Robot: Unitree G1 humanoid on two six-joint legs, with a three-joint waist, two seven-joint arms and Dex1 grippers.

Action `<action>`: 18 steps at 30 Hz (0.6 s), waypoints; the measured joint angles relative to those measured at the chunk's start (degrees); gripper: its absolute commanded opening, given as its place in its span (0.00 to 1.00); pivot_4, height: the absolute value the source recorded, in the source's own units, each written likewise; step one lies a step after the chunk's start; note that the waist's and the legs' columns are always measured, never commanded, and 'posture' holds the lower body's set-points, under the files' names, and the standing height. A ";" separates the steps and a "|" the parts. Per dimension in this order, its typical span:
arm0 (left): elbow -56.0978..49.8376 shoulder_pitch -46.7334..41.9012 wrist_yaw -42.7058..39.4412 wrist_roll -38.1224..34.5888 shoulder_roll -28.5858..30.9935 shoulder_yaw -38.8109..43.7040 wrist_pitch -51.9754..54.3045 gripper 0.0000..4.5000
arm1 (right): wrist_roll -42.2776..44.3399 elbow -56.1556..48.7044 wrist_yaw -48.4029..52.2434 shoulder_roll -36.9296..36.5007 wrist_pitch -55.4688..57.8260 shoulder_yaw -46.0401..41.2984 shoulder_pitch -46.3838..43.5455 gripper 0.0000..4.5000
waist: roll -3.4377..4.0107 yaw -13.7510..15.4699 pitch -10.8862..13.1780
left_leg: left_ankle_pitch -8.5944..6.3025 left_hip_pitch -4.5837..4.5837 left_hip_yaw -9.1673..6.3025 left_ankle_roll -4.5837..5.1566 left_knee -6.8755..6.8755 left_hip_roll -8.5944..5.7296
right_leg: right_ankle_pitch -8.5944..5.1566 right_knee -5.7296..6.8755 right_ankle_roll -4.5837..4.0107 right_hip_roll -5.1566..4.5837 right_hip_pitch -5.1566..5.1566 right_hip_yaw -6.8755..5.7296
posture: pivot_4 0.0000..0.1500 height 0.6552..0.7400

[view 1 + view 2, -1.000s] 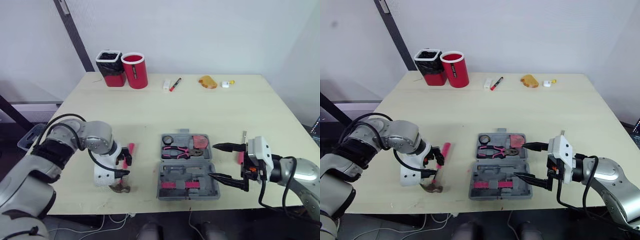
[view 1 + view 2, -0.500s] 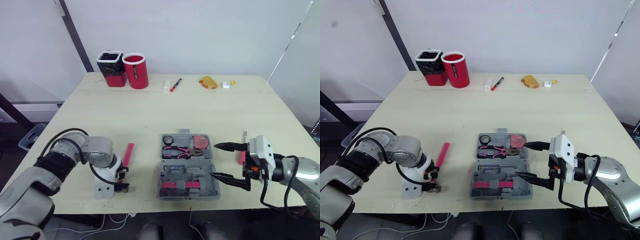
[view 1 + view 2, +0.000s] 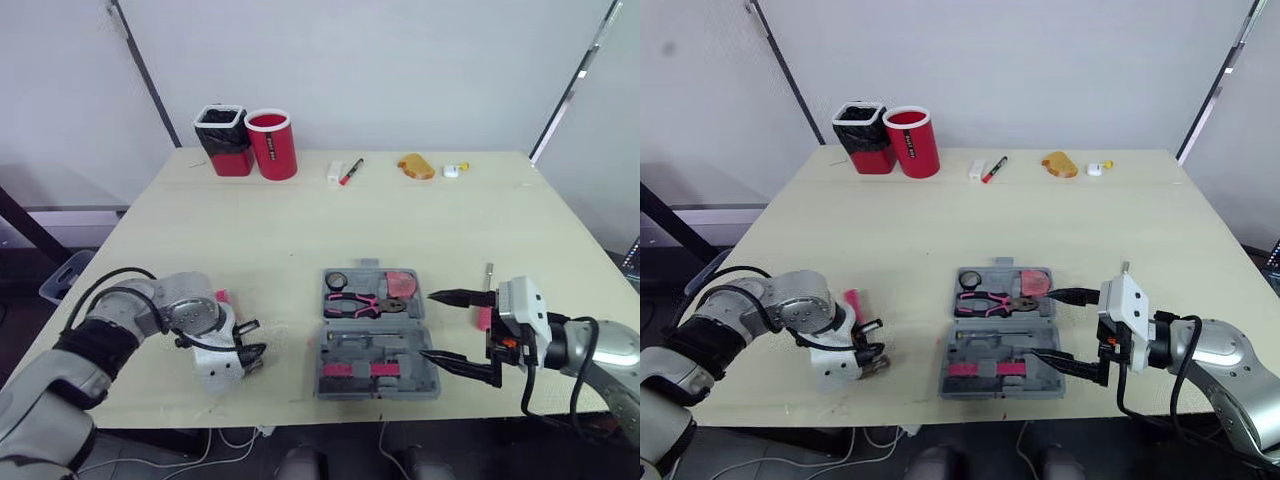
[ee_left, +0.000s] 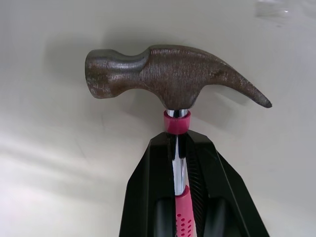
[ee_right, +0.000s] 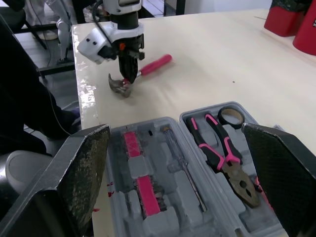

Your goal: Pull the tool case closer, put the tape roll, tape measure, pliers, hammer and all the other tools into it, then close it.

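Hammer (image 4: 175, 76) clamped in left pincer (image 4: 177, 143) (right pincer (image 3: 427, 323) spread wide by tool case (image 3: 375, 362)).

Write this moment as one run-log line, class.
left gripper: shut on hammer | right gripper: open, at tool case | lid: open | inside: pliers, tape roll

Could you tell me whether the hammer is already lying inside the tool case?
No, the hammer is clamped just below its head in the left gripper, well apart from the open tool case.
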 measured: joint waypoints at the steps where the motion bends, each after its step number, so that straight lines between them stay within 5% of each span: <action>1: -1.90 1.92 -1.52 -2.30 0.60 1.51 4.68 0.01 | -0.12 -0.04 -0.14 0.03 -0.26 -0.03 0.26 1.00 | -0.02 -0.16 0.01 | 0.00 -0.01 0.01 0.00 0.00 0.05 | 0.00 0.00 0.00 0.02 -0.01 0.00 | 1.00 1.00; 14: -27.10 21.82 -4.84 -11.80 -0.09 18.81 57.04 0.01 | -0.49 0.06 -0.83 0.07 -1.58 -1.18 1.25 1.00 | -0.06 -0.13 0.03 | 0.00 -0.03 -0.03 0.00 0.00 0.12 | -0.14 -0.02 -0.19 0.09 -0.03 -0.02 | 1.00 1.00; 18: -35.13 24.56 -4.32 -14.68 -6.74 23.66 83.75 0.01 | -0.74 0.24 0.21 0.02 -2.34 -1.29 0.98 1.00 | -0.08 0.23 0.03 | 0.00 -0.04 -0.07 0.00 0.04 0.11 | -0.25 -0.01 -0.04 0.09 -0.01 -0.03 | 1.00 1.00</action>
